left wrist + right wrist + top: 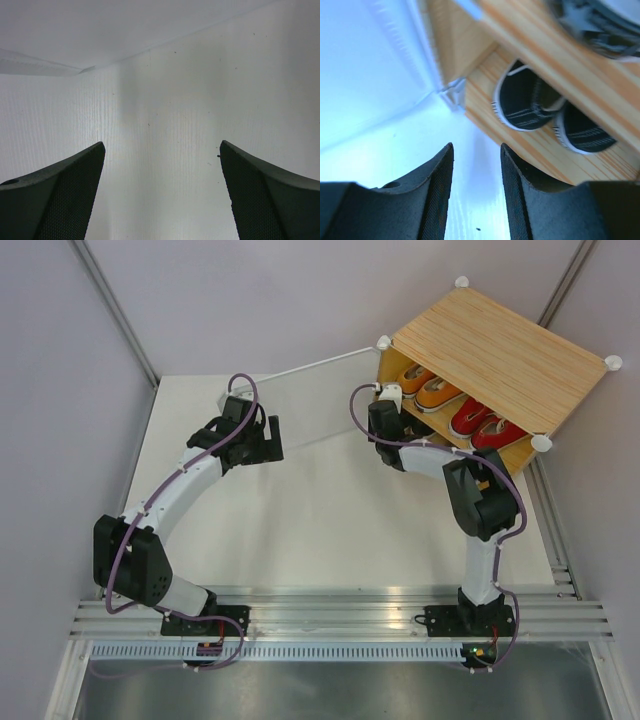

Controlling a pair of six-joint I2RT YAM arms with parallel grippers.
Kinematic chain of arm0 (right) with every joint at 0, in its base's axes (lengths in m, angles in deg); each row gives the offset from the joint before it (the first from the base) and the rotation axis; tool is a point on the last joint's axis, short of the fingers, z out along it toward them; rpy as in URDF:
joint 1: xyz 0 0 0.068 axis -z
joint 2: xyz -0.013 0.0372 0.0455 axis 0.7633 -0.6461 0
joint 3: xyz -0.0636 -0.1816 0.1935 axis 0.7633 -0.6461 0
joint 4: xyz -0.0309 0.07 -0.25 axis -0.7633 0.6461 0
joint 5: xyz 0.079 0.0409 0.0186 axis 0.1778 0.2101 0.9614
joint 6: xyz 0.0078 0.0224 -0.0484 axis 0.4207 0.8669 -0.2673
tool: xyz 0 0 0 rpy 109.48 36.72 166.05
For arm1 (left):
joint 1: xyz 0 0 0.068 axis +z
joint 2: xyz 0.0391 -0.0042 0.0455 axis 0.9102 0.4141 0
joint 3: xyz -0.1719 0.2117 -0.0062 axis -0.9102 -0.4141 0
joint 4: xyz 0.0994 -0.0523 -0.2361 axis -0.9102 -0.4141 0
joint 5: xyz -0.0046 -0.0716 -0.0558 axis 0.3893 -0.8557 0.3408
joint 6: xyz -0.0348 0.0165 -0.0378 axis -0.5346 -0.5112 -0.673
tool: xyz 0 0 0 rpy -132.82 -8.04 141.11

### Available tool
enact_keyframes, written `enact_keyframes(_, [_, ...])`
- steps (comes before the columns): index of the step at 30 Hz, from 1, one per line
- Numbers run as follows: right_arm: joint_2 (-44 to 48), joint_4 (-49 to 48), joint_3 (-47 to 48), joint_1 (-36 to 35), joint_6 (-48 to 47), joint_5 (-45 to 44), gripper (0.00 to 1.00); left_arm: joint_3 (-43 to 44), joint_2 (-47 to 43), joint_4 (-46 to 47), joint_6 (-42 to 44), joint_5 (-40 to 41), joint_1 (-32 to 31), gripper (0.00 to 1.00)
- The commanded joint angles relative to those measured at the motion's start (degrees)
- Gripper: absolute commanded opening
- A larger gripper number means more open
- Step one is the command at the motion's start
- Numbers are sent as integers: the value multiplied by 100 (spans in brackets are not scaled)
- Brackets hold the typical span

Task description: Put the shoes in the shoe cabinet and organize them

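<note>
sneakers line the shelves of the large light wood-grain shoe cabinet (500, 345) with white round corner knobs, which stands at the far right of the white table (300, 530). seen from above, 2 orange canvas sneakers (438, 393) and 2 red canvas sneakers (468, 418) lie side by side in a row on the shelf just under the cabinet's top. the right wrist camera shows 2 black canvas sneakers (522, 100) with white edges next to each other on a wooden shelf. a dark, blurred shoe (600, 22) lies on the other side of a shelf board, its colour hard to tell. the cabinet's frosted white door panel (320, 400) stands wide open, reaching out to the left over the table. the right gripper (477, 185) hovers just in front of the opening, near the cabinet's left front corner, its jaws parted partway with nothing between them. the left gripper (162, 190) is at the door's free edge, jaws spread wide and empty, facing a plain white surface. whether it touches the door cannot be told.
</note>
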Motion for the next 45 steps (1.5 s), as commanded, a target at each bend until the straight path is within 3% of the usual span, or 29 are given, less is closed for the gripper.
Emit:
enact_keyframes(1, [-52, -220, 253, 145, -339, 1209, 48, 76, -7, 58, -114, -68, 38, 98])
enact_keyframes(7, [-527, -106, 737, 400, -691, 1984, 48, 76, -16, 58, -105, -6, 38, 98])
enact_keyframes(11, [-887, 139, 1177, 558, -823, 2055, 48, 85, -24, 66, -97, 38, 38, 98])
enact_keyframes(19, [-1178, 843, 1810, 726, -454, 1159, 48, 102, -25, 40, -79, 73, 47, 98])
enact_keyframes(26, [-818, 887, 1416, 726, -813, 1326, 49, 93, -104, 57, -79, 134, 38, 98])
enact_keyframes(34, [-677, 993, 1108, 726, -2018, 958, 50, 85, -68, 49, -88, 82, 38, 98])
enact_keyframes(45, [-686, -421, 616, 813, -2616, -254, 50, 49, -60, 49, -96, 196, 38, 98])
